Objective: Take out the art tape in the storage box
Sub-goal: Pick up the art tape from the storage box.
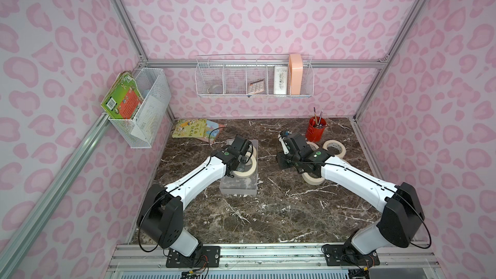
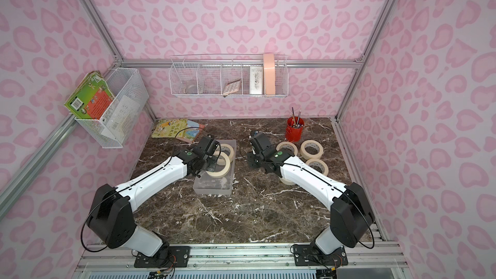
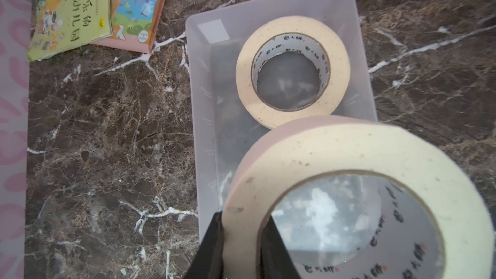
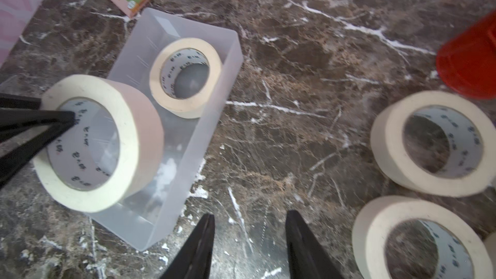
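I have my left gripper [image 3: 243, 237] clamped on the wall of one art tape roll [image 3: 349, 154] to lift it from the storage box [image 3: 204, 130]; right gripper [image 4: 249, 237] at its three o'clock, part-open, empty.

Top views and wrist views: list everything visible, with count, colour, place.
held tape roll: one, cream, above the box
tape roll in box: one, cream, far end
loose tape rolls: four, cream, table's right side
box: one, frosted grey, left of centre
books: two, colourful, table's far left corner
cup: one, red, far right, holding brushes
wire baskets: two, white, on the walls
table: one, brown marble
left claw: black, shut on held tape roll
right claw: black, open, empty
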